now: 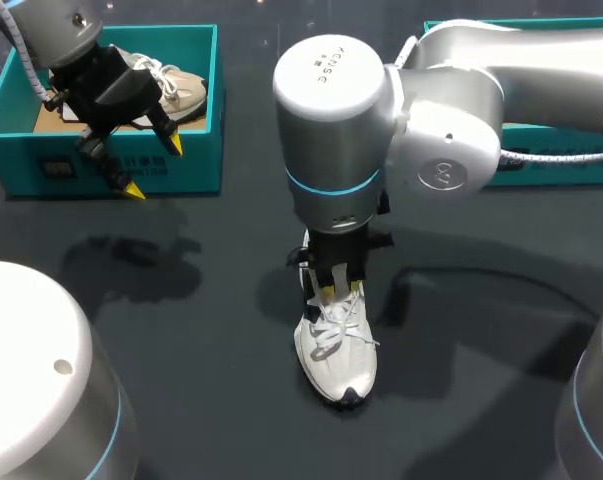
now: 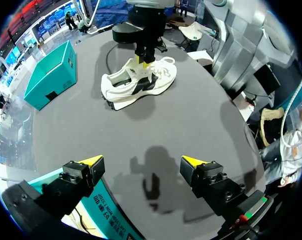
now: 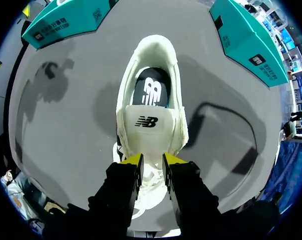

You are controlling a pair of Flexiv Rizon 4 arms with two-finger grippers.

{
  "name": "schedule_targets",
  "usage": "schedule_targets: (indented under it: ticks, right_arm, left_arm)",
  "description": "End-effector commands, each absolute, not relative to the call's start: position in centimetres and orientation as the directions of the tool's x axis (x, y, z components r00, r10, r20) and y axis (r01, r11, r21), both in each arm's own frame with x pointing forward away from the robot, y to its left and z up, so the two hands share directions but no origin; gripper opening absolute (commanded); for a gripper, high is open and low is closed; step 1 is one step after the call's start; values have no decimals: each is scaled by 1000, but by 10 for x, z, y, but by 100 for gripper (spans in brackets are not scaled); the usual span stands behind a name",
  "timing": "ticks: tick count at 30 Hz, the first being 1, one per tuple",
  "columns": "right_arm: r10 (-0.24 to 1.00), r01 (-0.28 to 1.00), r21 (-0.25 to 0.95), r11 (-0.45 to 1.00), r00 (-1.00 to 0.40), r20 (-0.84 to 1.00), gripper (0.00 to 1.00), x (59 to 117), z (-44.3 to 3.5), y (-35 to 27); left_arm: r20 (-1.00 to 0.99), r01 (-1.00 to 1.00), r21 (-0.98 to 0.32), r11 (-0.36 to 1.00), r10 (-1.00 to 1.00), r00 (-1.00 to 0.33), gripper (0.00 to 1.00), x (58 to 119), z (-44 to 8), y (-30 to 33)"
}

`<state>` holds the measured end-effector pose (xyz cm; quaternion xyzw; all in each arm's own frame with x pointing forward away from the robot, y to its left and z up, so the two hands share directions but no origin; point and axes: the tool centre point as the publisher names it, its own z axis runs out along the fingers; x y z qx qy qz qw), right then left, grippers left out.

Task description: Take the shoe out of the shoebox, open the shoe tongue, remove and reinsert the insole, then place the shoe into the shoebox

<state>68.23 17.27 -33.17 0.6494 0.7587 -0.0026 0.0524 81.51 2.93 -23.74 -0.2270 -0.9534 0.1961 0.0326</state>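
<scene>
Pinching the tongue (image 3: 146,122), the right gripper (image 3: 152,160) may lift or tip the unheld shoe (image 1: 336,360) mid-table; the left gripper (image 1: 153,167) hangs open by the far-left shoebox (image 1: 199,160).

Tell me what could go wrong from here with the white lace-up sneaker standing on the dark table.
1. The right gripper sits down at the white lace-up sneaker, right where its laces meet the tongue. It may catch a lace instead of the tongue.
2. Nothing braces the sneaker. The left gripper hangs open far off by the teal cardboard shoebox, so an upward pull could drag or tip the shoe.
</scene>
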Motion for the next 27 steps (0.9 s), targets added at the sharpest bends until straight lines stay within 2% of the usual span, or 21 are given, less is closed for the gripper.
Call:
schedule_targets:
  ticks: [1,8,18,21,23,25,27]
  right_arm:
    - [980,980,61,190,-185,-72,24,695,-339,173]
    - [969,968,44,246,-245,-25,24,723,-364,171]
    - [942,935,129,330,-318,-105,27,720,-307,179]
    - [916,907,148,395,-375,-143,27,718,-291,182]
    - [865,857,143,496,-473,-167,31,721,-283,185]
    - [805,803,117,584,-555,-207,44,725,-278,185]
    - [742,737,126,664,-628,-237,50,729,-273,186]
  left_arm:
    - [-26,421,-387,820,447,-894,100,815,-237,29]
    - [-26,421,-387,820,447,-894,100,815,-237,29]
    - [-26,421,-387,820,447,-894,100,815,-237,29]
    - [-26,421,-387,820,447,-894,100,815,-237,29]
    - [-26,421,-387,820,447,-894,100,815,-237,29]
    - [-26,421,-387,820,447,-894,100,815,-237,29]
    - [-26,421,-387,820,447,-894,100,815,-237,29]
